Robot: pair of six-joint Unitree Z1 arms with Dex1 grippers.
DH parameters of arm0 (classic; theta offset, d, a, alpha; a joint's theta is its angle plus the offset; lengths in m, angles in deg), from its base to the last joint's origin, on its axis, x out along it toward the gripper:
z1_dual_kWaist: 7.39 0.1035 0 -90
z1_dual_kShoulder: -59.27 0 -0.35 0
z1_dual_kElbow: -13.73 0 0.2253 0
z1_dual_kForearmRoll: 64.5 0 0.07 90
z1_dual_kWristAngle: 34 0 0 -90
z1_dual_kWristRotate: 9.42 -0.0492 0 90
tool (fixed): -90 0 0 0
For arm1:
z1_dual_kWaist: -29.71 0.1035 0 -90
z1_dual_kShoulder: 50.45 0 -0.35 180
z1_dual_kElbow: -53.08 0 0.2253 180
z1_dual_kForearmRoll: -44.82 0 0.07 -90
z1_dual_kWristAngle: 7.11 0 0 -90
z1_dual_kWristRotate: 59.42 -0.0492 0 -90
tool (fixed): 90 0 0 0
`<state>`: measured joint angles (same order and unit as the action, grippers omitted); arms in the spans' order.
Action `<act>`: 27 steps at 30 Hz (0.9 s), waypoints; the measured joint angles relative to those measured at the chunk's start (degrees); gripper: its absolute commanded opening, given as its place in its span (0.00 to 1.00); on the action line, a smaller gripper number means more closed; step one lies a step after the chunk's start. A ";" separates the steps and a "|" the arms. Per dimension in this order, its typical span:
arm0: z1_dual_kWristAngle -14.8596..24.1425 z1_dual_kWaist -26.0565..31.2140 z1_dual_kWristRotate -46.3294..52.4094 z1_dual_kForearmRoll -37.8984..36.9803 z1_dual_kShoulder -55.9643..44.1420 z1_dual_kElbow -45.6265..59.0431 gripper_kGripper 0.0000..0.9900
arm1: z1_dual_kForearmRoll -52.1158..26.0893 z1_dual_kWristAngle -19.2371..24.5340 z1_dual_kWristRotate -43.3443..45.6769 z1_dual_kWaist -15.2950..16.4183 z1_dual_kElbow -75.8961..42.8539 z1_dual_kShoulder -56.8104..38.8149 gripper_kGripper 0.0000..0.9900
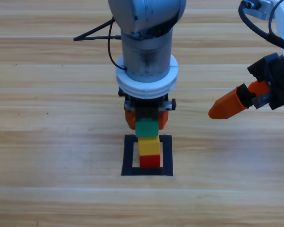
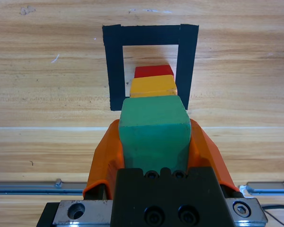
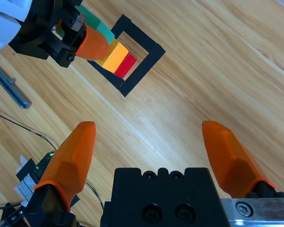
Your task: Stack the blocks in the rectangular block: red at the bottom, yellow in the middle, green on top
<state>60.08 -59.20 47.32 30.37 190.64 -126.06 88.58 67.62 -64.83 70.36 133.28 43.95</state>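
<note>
Inside the black-tape rectangular block [image 1: 128, 156] the red cube [image 1: 150, 161] stands on the wood, with the yellow cube [image 1: 149, 145] on top of it. The green cube [image 1: 147, 128] is in the air just above the yellow one, and my left gripper [image 1: 146, 120] is shut on it, one orange jaw against each side. The left wrist view looks down the same column: green [image 2: 154, 132], yellow [image 2: 153, 86], red [image 2: 154, 71], tape [image 2: 112, 61]. My right gripper [image 1: 222, 109] hangs open, off to the right of the stack, with nothing between its jaws [image 3: 149, 130].
Bare wooden table lies all around the tape outline. In the right wrist view the stack [image 3: 116, 56] and the left gripper's jaw [image 3: 92, 45] show at the upper left. A black cable [image 1: 92, 35] trails behind the left arm.
</note>
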 measured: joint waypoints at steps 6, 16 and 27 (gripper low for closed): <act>0.00 0.00 -0.09 0.00 0.01 -0.39 0.00 | 0.00 0.00 0.00 0.00 0.00 0.00 1.00; 0.00 0.00 -0.18 0.00 0.03 -0.39 0.00 | 0.00 0.00 0.00 0.00 0.00 0.00 1.00; 0.00 0.00 -0.19 0.00 1.39 -0.39 0.00 | 0.00 0.00 0.00 0.00 0.00 0.00 1.00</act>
<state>60.08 -59.20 47.12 30.37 192.03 -126.46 88.58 67.62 -64.83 70.36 133.28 43.95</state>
